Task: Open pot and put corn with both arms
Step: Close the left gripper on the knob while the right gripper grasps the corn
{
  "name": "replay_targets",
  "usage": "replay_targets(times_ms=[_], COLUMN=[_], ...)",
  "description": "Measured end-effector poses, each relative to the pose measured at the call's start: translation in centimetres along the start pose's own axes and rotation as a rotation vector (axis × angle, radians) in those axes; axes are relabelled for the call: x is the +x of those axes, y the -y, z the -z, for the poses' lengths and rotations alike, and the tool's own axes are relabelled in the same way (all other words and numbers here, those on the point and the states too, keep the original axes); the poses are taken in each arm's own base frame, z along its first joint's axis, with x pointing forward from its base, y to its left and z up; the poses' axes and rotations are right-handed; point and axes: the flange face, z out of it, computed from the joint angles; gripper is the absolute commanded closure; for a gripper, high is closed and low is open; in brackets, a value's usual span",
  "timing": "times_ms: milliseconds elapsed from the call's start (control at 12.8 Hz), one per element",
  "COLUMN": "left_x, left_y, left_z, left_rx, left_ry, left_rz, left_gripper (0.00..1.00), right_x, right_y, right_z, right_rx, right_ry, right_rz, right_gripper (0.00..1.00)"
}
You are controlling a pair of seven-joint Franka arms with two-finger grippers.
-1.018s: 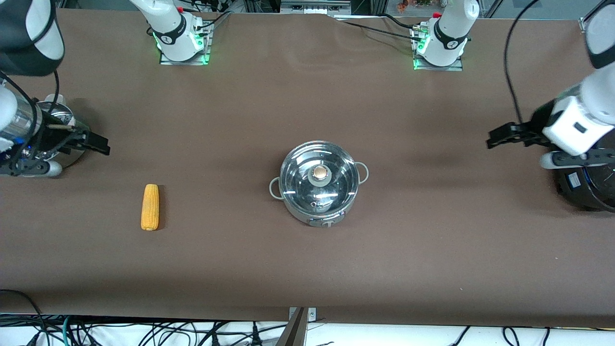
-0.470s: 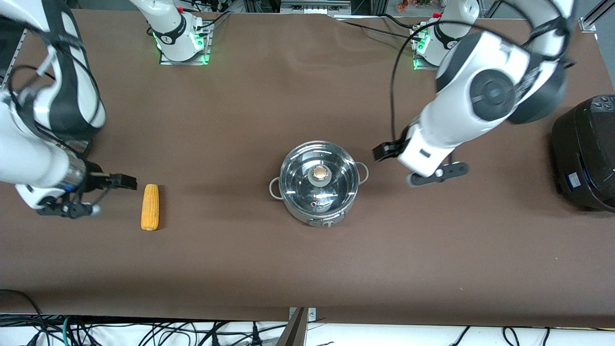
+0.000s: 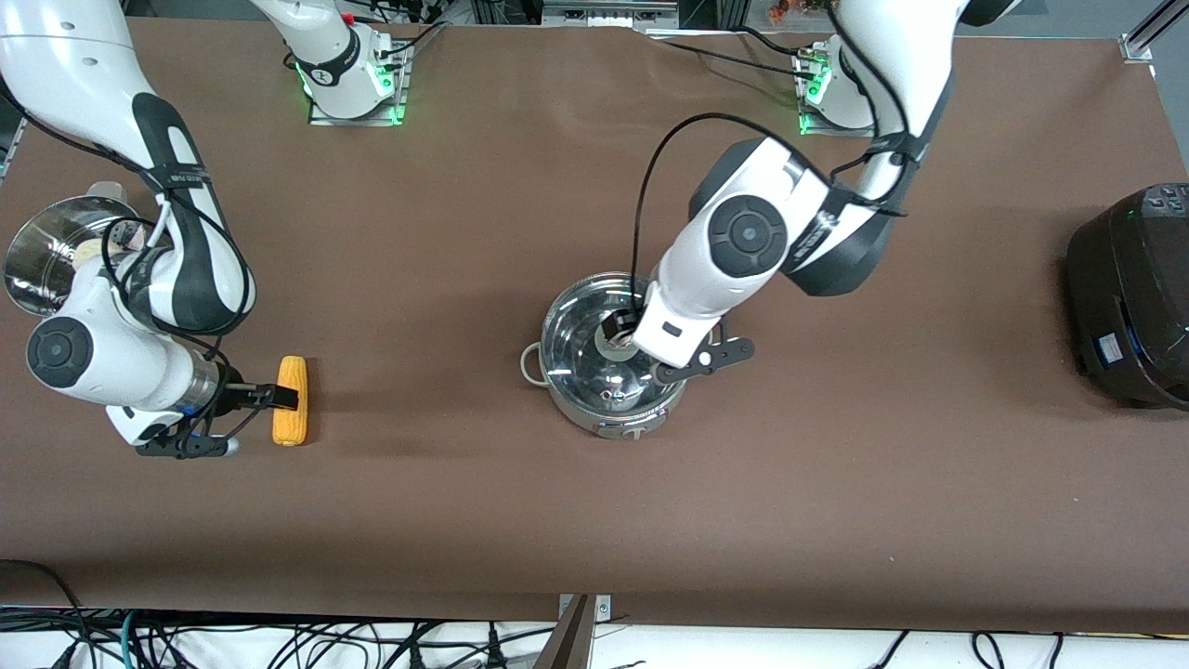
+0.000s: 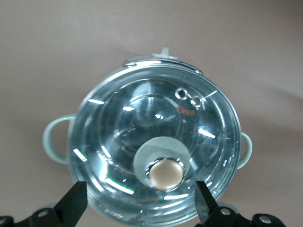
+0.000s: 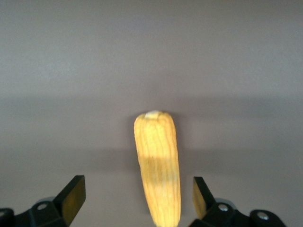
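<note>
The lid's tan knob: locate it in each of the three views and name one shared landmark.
Front view: knob at the pot's centre, partly covered by the left gripper.
Left wrist view: knob between the open fingers.
Right wrist view: not in it; only the corn.
Shared landmark: the glass lid.

A brown surface (image 3: 594, 520) is carrying everything here. The pot (image 3: 613, 413) is sitting on it about midway between the two ends, its glass lid (image 4: 142, 123) resting on top. The corn (image 3: 290, 423) is lying flat on the surface toward the right arm's end, well apart from the pot and about as near to the front camera as the pot is. A steel steamer basket (image 3: 42, 251) is standing at the edge of that same end, farther from the front camera than the corn. A black cooker (image 3: 1129, 297) is sitting at the left arm's end.
</note>
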Motion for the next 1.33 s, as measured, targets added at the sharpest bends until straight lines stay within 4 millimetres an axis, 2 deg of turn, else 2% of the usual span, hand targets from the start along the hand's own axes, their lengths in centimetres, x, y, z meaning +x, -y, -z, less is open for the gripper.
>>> replay_targets(times_ms=[235, 627, 783, 861, 940, 1018, 1096, 1253, 1331], left_x=[0.5, -1.2, -1.8, -1.9, -1.7, -1.6, -1.5, -1.5, -1.5], left_y=[-0.4, -1.8, -2.3, -2.4, -2.3, -2.3, -2.2, -2.4, -2.4], left_z=[-2.1, -4.6, -5.5, -5.7, -5.7, -5.6, -5.5, -5.4, -5.4], left_rx=[-0.003, 0.037, 0.051, 0.053, 0.053, 0.052, 0.052, 0.045, 0.045], left_ry=[-0.009, -0.022, -0.031, -0.032, -0.033, -0.036, -0.037, -0.042, -0.042], left_rz=[0.000, -0.026, -0.027, -0.025, -0.023, -0.021, -0.020, -0.022, -0.022], left_gripper=[0.01, 0.03, 0.11, 0.24, 0.36, 0.44, 0.45, 0.49, 0.54], right_x=[0.7, 1.0, 1.0, 1.0, 1.0, 1.0, 1.0, 1.0, 1.0], right_y=[-0.2, -0.3, -0.3, -0.3, -0.4, -0.4, -0.4, -0.4, -0.4], right_z=[-2.4, -5.6, -6.5, -6.9, -7.2, -7.5, -7.7, -7.9, -7.9], right_rx=[0.007, 0.012, 0.014, 0.015, 0.015, 0.016, 0.016, 0.016, 0.016], right_ry=[-0.048, -0.075, -0.074, -0.073, -0.078, -0.081, -0.080, -0.077, -0.077], right_rz=[0.001, -0.001, -0.002, -0.002, -0.002, -0.003, -0.002, 0.012, 0.026], right_gripper=[0.00, 0.00, 0.00, 0.02, 0.24, 0.54, 0.69, 0.89, 0.91])
